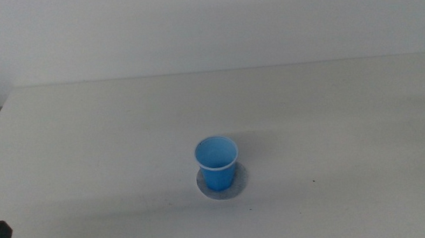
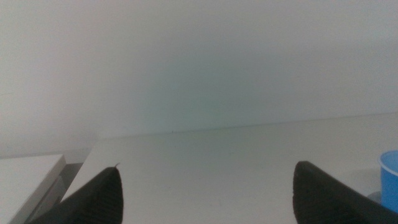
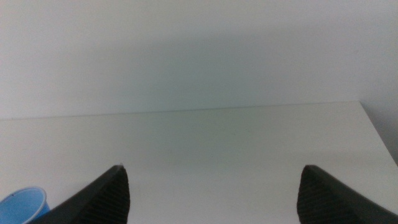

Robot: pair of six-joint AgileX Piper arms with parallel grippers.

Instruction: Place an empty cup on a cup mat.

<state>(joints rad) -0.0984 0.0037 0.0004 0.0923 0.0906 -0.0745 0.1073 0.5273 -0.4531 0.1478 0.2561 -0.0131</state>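
The small bright blue tapered cup (image 1: 217, 163) stands upright on the flat speckled grey round mat (image 1: 203, 184), mid-table. Left gripper (image 2: 205, 186) and right gripper (image 3: 211, 186) wait with jaws spread, holding nothing.

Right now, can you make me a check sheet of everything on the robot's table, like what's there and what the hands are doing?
Surface: pale table, plain and bare apart from the job's things; a tiny dark speck to the right of the cup.
Job's things: blue cup stands upright on the grey cup mat, near the table's middle; it looks empty.
Clutter: nothing seen.
Hands: left hand open, holding nothing, waiting at the near left corner; right hand open, holding nothing, out of the middle view.
Cables: nothing seen.
Surroundings: white wall behind; a pale ledge beside the table's left edge.
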